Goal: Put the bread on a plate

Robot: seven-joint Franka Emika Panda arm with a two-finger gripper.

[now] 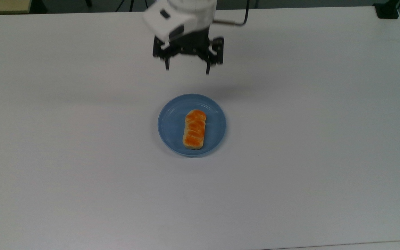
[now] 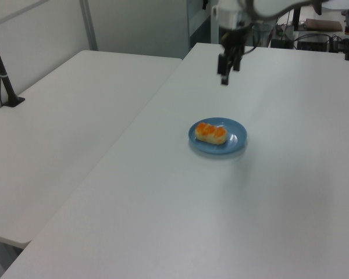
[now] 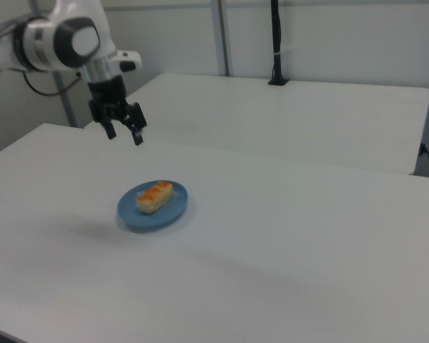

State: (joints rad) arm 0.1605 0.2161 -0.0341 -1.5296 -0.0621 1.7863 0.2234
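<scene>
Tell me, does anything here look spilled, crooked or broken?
Nothing stands out. The bread lies flat and whole inside the blue plate, a little to the top view's right of its middle. The white table shows no crumbs or spills. The gripper hangs open above the table, apart from the plate.

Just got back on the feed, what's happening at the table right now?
The small oblong loaf of bread with a glossy orange-brown top lies flat on the round blue plastic plate, in the middle of the white table. The robot arm's claw hangs open and empty above the table, clear of the plate toward the top view's upper edge. Nothing is touching the bread, so the placing looks done.
</scene>
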